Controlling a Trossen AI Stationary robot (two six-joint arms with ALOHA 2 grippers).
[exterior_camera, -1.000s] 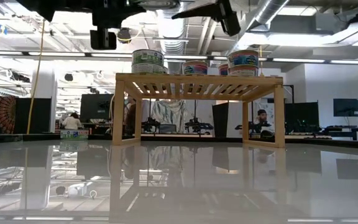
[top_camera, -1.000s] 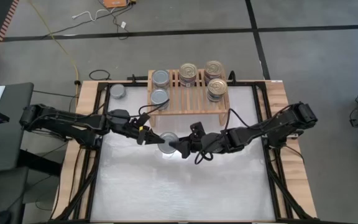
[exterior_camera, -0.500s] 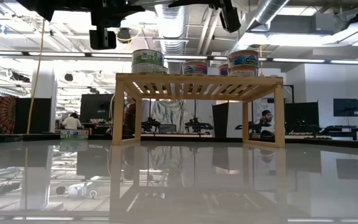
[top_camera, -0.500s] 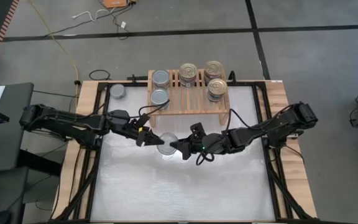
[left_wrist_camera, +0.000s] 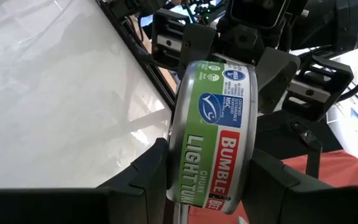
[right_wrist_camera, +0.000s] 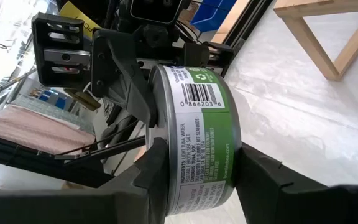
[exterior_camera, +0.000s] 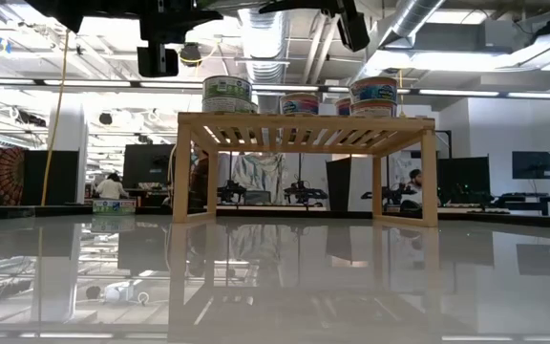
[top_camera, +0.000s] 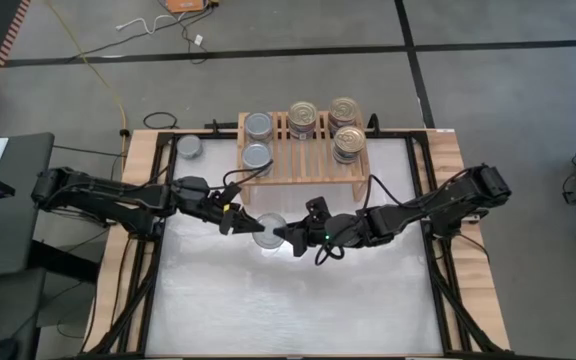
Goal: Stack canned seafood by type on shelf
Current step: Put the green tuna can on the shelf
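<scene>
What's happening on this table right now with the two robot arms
Both arms meet over the middle of the table, sharing one round silver-topped tin with a green label. The left gripper and the right gripper each have fingers closed on its sides, like a handover in mid-air. Behind them, the low light-wood slatted shelf already carries two silver-topped tins on its left and gold-topped ones on its right. One more silver tin sits off the shelf's left end.

1. My left gripper (left_wrist_camera: 207,177) clamps a green-labelled can (left_wrist_camera: 213,134) between both fingers (left_wrist_camera: 145,174).
2. The right gripper (left_wrist_camera: 238,59) grips the same can from its far side.
3. White table surface (left_wrist_camera: 48,106) lies beyond.
</scene>
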